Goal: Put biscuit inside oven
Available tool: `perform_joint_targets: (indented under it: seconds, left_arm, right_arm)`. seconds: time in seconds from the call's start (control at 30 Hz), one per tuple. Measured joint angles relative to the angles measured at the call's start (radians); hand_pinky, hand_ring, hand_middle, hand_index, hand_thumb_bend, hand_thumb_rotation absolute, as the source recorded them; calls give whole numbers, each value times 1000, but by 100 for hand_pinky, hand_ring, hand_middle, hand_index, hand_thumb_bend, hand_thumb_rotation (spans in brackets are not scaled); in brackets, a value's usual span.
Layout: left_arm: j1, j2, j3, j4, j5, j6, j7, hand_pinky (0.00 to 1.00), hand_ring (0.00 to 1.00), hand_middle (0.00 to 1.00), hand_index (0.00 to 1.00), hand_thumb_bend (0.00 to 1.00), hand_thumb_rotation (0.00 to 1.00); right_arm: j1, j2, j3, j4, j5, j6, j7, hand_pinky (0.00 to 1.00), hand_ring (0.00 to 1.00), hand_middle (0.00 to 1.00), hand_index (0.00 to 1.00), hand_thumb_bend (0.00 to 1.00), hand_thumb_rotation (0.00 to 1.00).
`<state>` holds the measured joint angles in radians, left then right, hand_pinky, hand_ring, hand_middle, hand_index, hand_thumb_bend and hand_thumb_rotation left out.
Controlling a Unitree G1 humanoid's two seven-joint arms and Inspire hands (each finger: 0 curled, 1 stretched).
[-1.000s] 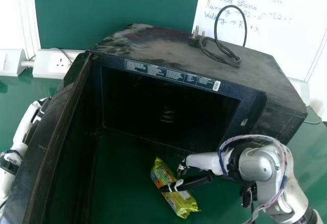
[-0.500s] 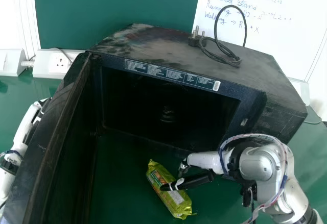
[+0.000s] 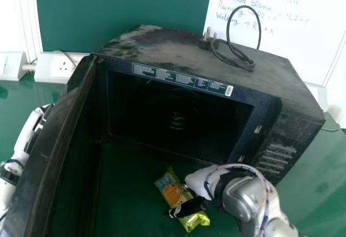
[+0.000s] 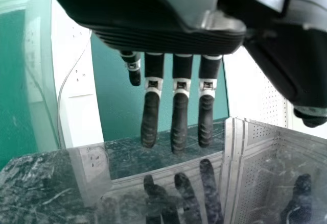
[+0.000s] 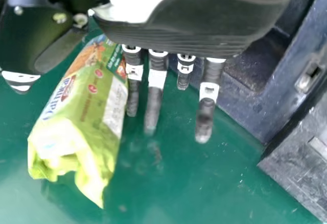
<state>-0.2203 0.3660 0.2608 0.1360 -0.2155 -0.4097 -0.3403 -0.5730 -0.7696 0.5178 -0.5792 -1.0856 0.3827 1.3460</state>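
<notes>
The biscuit [image 3: 172, 193] lies aslant on the green table [image 3: 127, 194], outside the oven [image 3: 216, 67], just before its opening; its yellow-green pack shows a picture of food. The right hand [image 3: 199, 181] is over it, open, with fingers straight and thumb crossing above the pack; whether they touch it, I cannot tell. The oven door [image 3: 46, 156] stands wide open on the left; beyond it is the left hand [image 3: 32, 128], open, fingers straight. A black cable [image 3: 232, 59] with a plug lies looped on the oven's top; behind is a whiteboard [image 3: 308, 37] with writing.
</notes>
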Motion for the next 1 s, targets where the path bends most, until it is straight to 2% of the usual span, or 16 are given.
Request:
perform_joint_targets:
  seconds: [0.07, 0.13, 0.37, 0.6, 0.8, 1.0]
  left_arm:
    - [0, 0, 0, -3, 0, 0, 3, 29, 36, 40, 48, 51, 6]
    - [0, 0, 0, -8, 1, 0, 5, 29, 36, 40, 48, 51, 6]
    - [1, -2, -2, -18, 21, 13, 25, 30, 36, 40, 48, 51, 6]
    - [4, -3, -3, -40, 22, 26, 26, 30, 36, 40, 48, 51, 6]
    - [7, -4, -3, -49, 23, 31, 29, 29, 36, 40, 48, 51, 6]
    - [8, -4, -3, -51, 26, 31, 29, 29, 35, 40, 48, 51, 6]
  right_arm:
    - [6, 30, 1, -3, -53, -9, 29, 53, 78, 87, 94, 99, 49]
    - [11, 60, 3, -9, -108, -23, 57, 54, 79, 88, 96, 98, 48]
    - [33, 157, -8, -5, -249, -84, 116, 57, 81, 89, 95, 99, 50]
    - [62, 243, -46, 11, -340, -116, 134, 62, 86, 93, 96, 98, 46]
    - [94, 292, -56, 12, -424, -171, 119, 61, 85, 92, 95, 100, 48]
    - [133, 334, -65, 11, -488, -222, 82, 60, 84, 92, 95, 99, 43]
